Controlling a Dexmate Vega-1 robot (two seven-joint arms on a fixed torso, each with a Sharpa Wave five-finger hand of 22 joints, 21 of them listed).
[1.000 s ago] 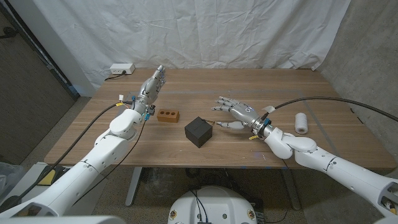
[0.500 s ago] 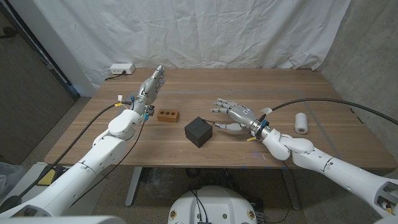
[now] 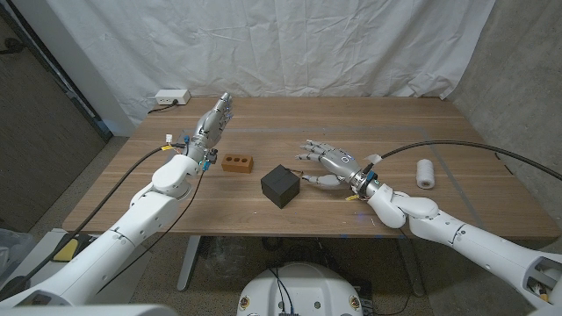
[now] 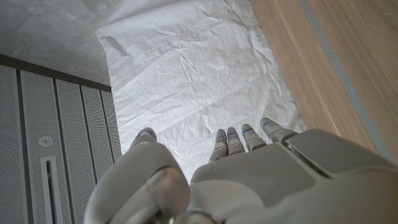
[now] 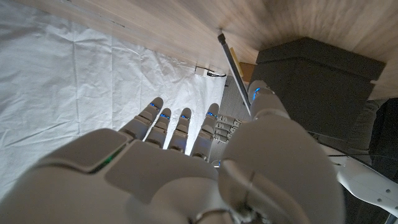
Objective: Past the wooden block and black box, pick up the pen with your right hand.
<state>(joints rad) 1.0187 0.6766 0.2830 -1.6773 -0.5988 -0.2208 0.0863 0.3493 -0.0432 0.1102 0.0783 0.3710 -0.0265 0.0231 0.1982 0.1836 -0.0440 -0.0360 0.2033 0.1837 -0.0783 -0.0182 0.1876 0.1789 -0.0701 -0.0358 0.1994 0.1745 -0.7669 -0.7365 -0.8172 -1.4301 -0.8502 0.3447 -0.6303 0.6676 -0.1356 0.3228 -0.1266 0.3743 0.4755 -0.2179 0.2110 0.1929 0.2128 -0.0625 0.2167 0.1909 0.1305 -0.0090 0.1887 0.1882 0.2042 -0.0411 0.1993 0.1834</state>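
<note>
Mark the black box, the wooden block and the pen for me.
black box (image 3: 280, 184), head view, on its top face.
wooden block (image 3: 237, 162), head view, middle of its top face.
pen (image 5: 233, 68), right wrist view, midway along its thin shaft.

Matt black box (image 3: 280, 185) on smooth wooden table (image 3: 386, 123); creased white cloth (image 3: 290, 44).

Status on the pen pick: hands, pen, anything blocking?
Right hand open, fingers spread above the pen, no grip yet. Left hand open, raised at the table's left. Black box close beside the right hand's thumb; wooden block well aside.
</note>
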